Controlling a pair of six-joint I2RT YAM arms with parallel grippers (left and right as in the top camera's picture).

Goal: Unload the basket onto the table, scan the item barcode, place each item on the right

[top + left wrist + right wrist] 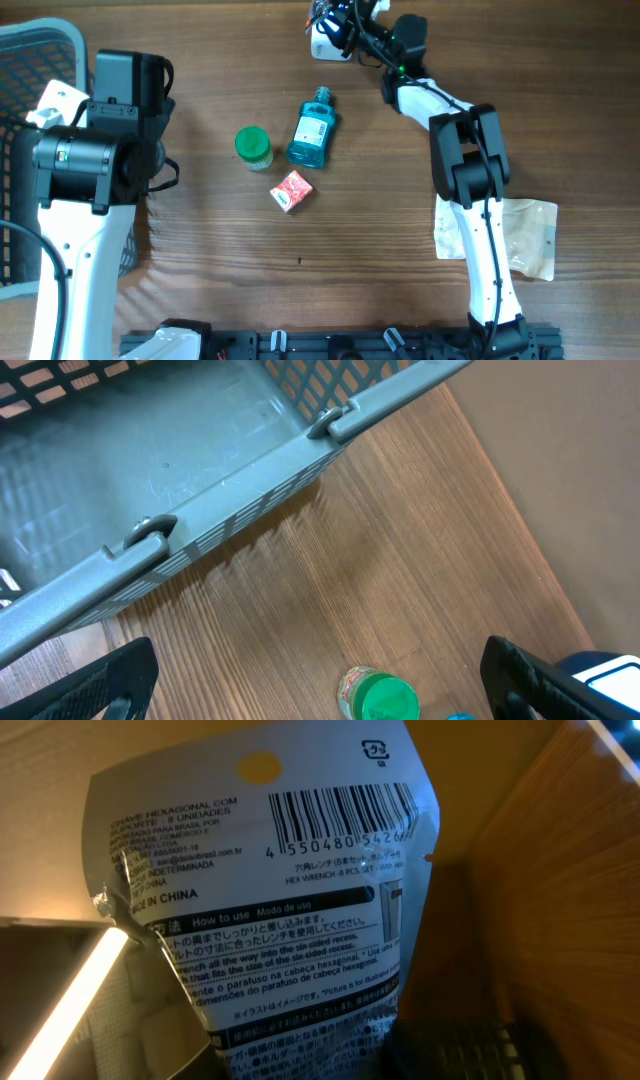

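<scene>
Right gripper (335,35): reached out to the far edge of the table (380,270), a little right of centre, fingers pinched on a packet.
Packet (290,900): a white plastic sachet with printed text. It is held up off the wood at the far edge.
Barcode (345,810): printed near the packet's top edge and turned toward the right wrist camera. The bars are readable, though the digits run off at the right fold.
Packet surface: creased and glossy, with a yellow dot above the text block. Its lower part is in shadow.
Left gripper (318,665): fingers spread wide with nothing between them, hanging over bare wood just beside the basket.
Left fingers (115,680): two dark tips at the lower corners of the wrist view, well apart.
Basket (40,50): grey slotted plastic at the far left of the table. Its rim and wall (200,510) fill the upper left of the left wrist view.
Green-lidded jar (252,145): upright near the table's middle, left of the bottle.
Blue bottle (312,130): lying flat, cap toward the far side, just beside the jar.
Red box (292,190): small, lying nearer than the bottle and close to it.
Clear bag (525,235): flat on the right side, partly under the right arm.
</scene>
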